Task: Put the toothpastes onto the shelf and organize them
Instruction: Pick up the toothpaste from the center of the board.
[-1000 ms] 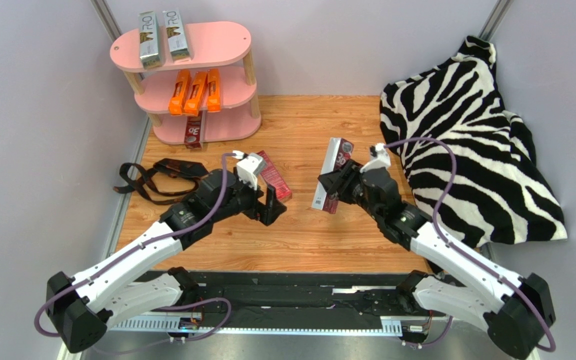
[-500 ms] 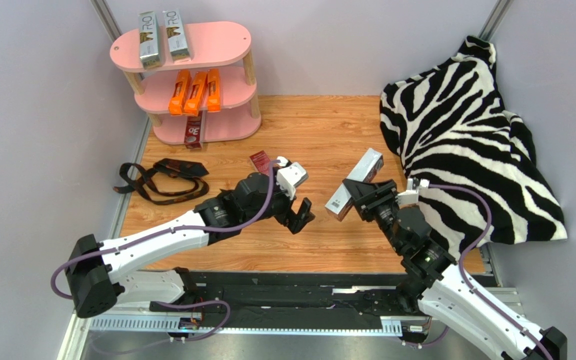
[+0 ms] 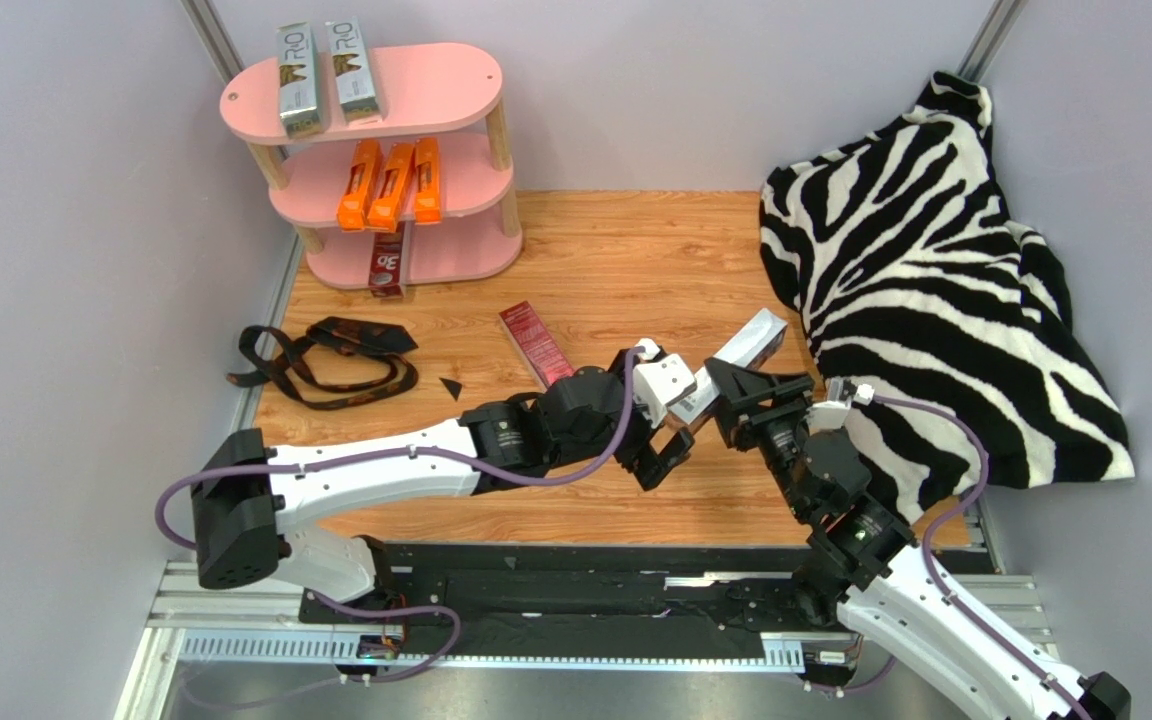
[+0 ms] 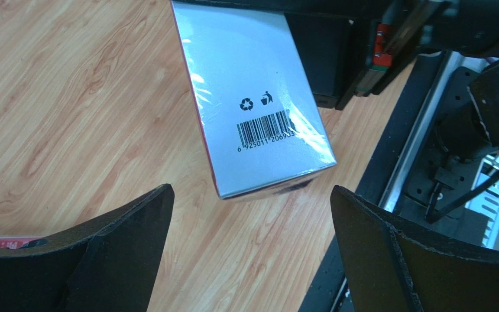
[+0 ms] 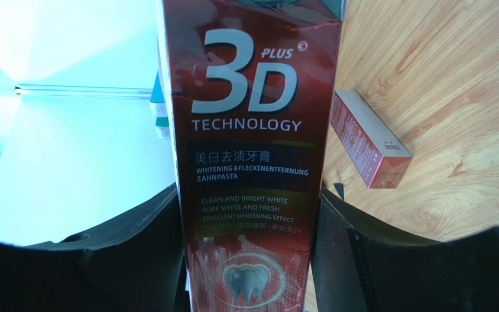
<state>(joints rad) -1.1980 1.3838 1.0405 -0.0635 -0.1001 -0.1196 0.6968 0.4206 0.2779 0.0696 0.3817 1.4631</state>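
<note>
Shelf (image 3: 440,75) sits in the upper left of the top view, well apart from both arms. We count two silver-grey cartons (image 3: 298,78) on its top board, three orange cartons (image 3: 390,183) on the middle one and one shelved red carton (image 3: 385,263) on the bottom. Zebra cloth (image 3: 928,285) fills the right side, not relevant. Both arms meet low and centre over the table (image 3: 642,255).

Key relation: the held carton (image 3: 737,357) lies on a diagonal in the top view, long axis running lower left to upper right, silver back face up. The right gripper (image 5: 251,214) is clamped on it across the narrow width, with the printed 3D face toward its own camera. The left gripper (image 3: 668,447) is at the carton's lower-left end, jaws spread wide and holding nothing. In the left wrist view the barcode end of that carton lies just ahead of the fingertips (image 4: 145,221), centred on the gap but not yet between them, with no contact we can see. We judge this a handover: left must advance onto the free end and close before right lets go. Left arm is on the shelf's side, which fits.

Loose carton (image 3: 537,342) lies flat on the table, up and left of both grippers. Its long axis is tilted upper left to lower right, and nothing touches it. By our count, two red cartons are not yet shelved.
</note>
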